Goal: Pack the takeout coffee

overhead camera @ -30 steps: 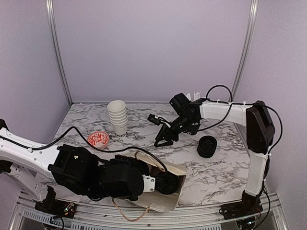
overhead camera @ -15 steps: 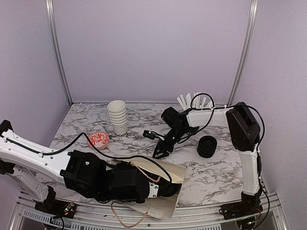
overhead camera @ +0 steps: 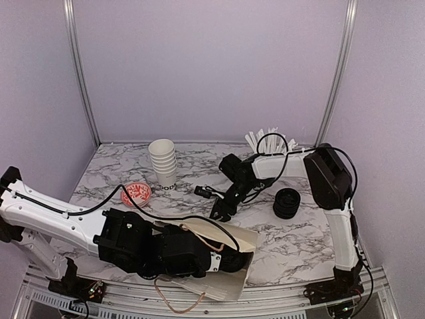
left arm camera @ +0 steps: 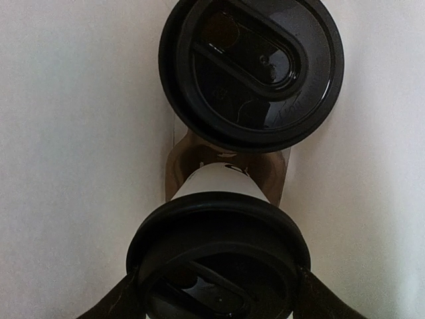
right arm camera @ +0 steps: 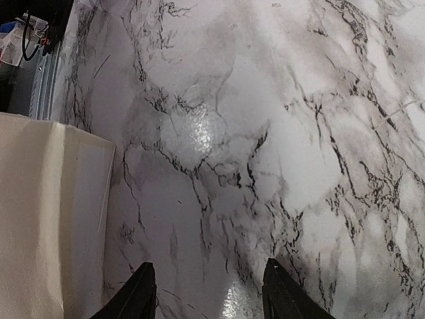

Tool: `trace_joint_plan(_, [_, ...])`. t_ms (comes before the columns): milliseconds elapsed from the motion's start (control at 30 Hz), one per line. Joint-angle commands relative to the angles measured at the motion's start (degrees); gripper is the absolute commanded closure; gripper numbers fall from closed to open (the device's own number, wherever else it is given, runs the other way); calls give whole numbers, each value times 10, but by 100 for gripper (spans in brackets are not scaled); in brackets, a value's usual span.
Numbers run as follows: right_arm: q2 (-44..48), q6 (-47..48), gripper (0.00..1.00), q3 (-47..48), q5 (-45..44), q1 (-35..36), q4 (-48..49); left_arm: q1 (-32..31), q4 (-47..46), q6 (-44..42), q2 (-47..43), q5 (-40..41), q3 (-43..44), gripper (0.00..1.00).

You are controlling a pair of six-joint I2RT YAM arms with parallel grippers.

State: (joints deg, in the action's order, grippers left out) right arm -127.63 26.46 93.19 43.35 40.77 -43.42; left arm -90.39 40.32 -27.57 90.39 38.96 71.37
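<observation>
Black-lidded coffee cup (left arm camera: 219, 199) pinched by the left gripper (left arm camera: 216, 290) inside the paper bag (overhead camera: 240, 239); right gripper (right arm camera: 209, 276) spread above the table (right arm camera: 279, 133).

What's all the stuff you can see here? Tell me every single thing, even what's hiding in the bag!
nearer lidded coffee cup: one, white paper with a round black plastic lid, inside the bag, gripped by the left gripper
farther lidded coffee cup: one, same colours, deeper in the bag
brown cardboard piece: one, brown, between the two cups
paper bag: one, cream, upright at the near edge
stack of lidless paper cups: one stack, white, back left
small patterned dish: one, red and white, left side
stack of plastic lids: one stack, black, right side
stirrers: a bunch, white, back right
marble table: one, white and grey
left gripper: black, in the bag
right gripper: black, open over bare marble
</observation>
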Motion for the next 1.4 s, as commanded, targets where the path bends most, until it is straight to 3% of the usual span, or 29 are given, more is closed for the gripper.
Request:
trace_joint_plan(0, [-15, 11, 47, 23, 37, 6, -21, 9, -14, -10, 9, -4, -8, 50])
trace_joint_plan(467, [-52, 29, 48, 46, 105, 25, -60, 17, -21, -4, -1, -16, -21, 50])
trace_joint_plan(767, [-64, 49, 48, 56, 123, 51, -88, 16, 41, 44, -7, -55, -2, 50])
trace_joint_plan(933, [-67, 50, 47, 65, 86, 51, -91, 16, 88, 68, -5, -92, 13, 50])
trace_joint_plan(1033, [-62, 53, 42, 79, 43, 38, -103, 18, 97, 73, -4, -110, 17, 50])
trace_joint_plan(1133, [-72, 87, 37, 128, -2, 10, -179, 24, 115, 86, 5, -131, 36, 50])
trace_joint_plan(1367, [-14, 108, 35, 126, -13, -63, -207, 45, 154, 103, 28, -200, 69, 51])
